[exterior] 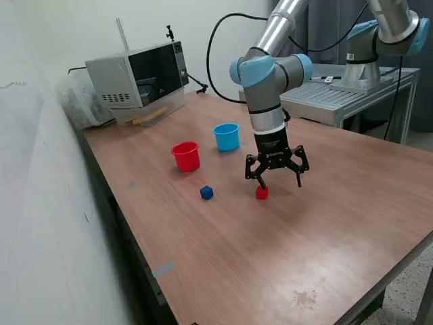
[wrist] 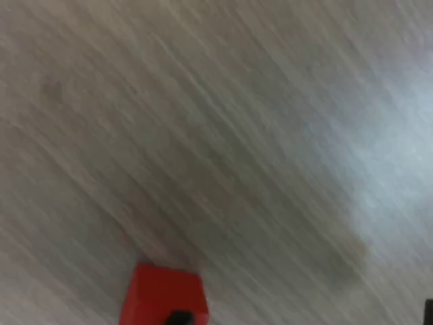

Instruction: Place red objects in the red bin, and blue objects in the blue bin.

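My gripper (exterior: 281, 183) hangs open, fingers pointing down at the wooden table (exterior: 325, 223). One small red cube (exterior: 262, 193) lies on the table right under the fingertip on the exterior view's left; the wrist view shows it (wrist: 162, 298) blurred at the frame's edge. One dark blue cube (exterior: 206, 193) lies to the exterior view's left of it. The red bin (exterior: 185, 156) and the light blue bin (exterior: 226, 136) stand upright side by side behind the cubes. I cannot see inside either. I see no other cubes.
A grey microwave-like box (exterior: 139, 74) stands at the table's far corner beside a plastic bag (exterior: 78, 101). A second arm stands on a metal bench (exterior: 338, 95) behind. A wall (exterior: 40, 203) runs along the exterior view's left side.
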